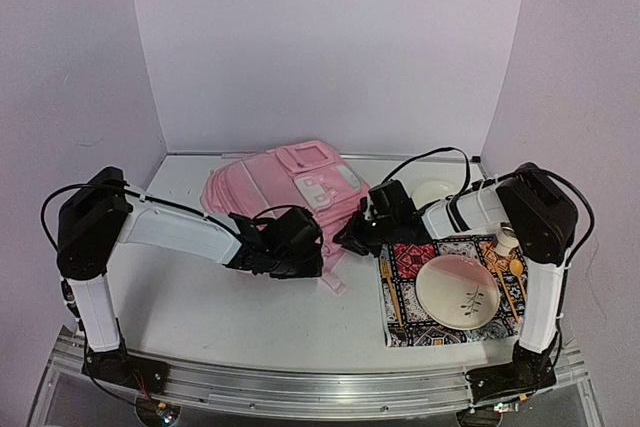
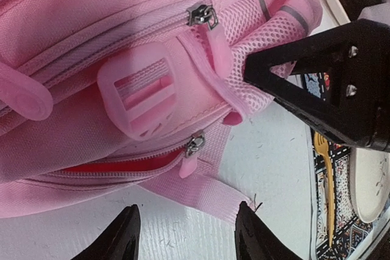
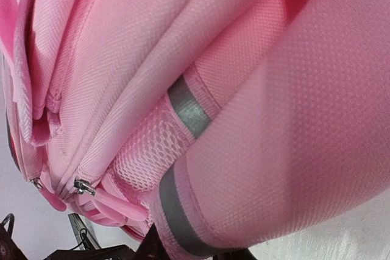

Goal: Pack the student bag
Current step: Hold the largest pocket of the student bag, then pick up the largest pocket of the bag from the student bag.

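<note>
Your left fingers (image 2: 125,235) apart, hovering just off bag (image 1: 270,182) strap (image 2: 201,192), nothing clamped. Your right fingers (image 2: 329,83) tip against bag's mesh side; clamped or not, cannot tell. Bag lies mid-bench (image 1: 200,297), between both arms, left of mat (image 1: 400,277) with plate (image 1: 455,289).

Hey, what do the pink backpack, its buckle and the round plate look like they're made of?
Backpack: woven matte fabric, visible weave. Buckle: translucent pink plastic, probably; smooth, moulded. Plate: glossy, likely ceramic or melamine.
</note>
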